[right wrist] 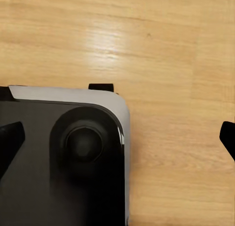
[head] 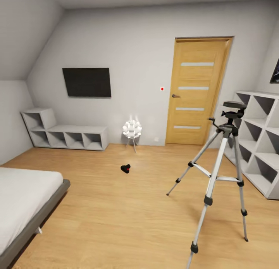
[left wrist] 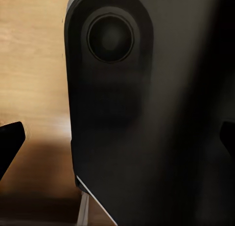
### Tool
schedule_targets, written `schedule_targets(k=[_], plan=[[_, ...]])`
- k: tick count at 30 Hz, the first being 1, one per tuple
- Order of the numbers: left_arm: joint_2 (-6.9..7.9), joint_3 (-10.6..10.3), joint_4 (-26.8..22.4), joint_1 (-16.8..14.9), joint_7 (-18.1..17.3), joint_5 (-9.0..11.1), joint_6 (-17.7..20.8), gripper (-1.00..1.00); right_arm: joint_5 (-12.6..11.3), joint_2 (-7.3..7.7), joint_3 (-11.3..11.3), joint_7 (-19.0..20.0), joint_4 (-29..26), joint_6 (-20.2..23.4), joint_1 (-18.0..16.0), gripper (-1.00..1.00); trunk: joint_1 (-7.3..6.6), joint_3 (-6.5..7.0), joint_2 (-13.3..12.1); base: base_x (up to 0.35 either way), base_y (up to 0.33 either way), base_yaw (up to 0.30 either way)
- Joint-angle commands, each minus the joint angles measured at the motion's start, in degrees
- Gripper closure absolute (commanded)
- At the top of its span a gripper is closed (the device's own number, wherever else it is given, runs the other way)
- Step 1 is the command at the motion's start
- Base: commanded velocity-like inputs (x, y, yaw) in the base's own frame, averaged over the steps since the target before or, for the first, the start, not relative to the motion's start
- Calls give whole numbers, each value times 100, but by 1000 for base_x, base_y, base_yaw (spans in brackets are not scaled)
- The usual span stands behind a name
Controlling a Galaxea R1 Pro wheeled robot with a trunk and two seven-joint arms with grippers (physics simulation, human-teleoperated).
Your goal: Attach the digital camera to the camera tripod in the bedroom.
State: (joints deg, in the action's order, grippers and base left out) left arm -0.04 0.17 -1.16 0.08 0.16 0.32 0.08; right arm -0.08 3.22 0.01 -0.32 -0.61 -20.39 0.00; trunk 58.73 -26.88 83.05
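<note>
Open plank floor (head: 116, 207) runs ahead toward 12 o'clock, bare all round the digital camera (head: 125, 168) lying on it; approach free from every side. Camera tripod (head: 221, 176) stands at 2 o'clock, legs splayed wide, one foot reaching near me; white cube shelves (head: 257, 141) close behind it, tight gap between. Bed (head: 27, 203) blocks 9 o'clock. Small white lamp (head: 132, 130) beyond the camera, well apart. My fingers (right wrist: 10, 143) hang above floor, beside my own dark base housing (right wrist: 58, 162).
</note>
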Motion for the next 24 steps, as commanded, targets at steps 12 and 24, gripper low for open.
schedule_targets(k=[12,24], plan=[[11,1,-9,1,2,3,1,-100,-1,-1,7,2,-1,-22,0,-100,0,-4,3,0,318,127],[20,1,-8,1,2,3,1,-100,-1,-1,7,5,-1,-26,0,-100,0,-4,3,83,289,8]])
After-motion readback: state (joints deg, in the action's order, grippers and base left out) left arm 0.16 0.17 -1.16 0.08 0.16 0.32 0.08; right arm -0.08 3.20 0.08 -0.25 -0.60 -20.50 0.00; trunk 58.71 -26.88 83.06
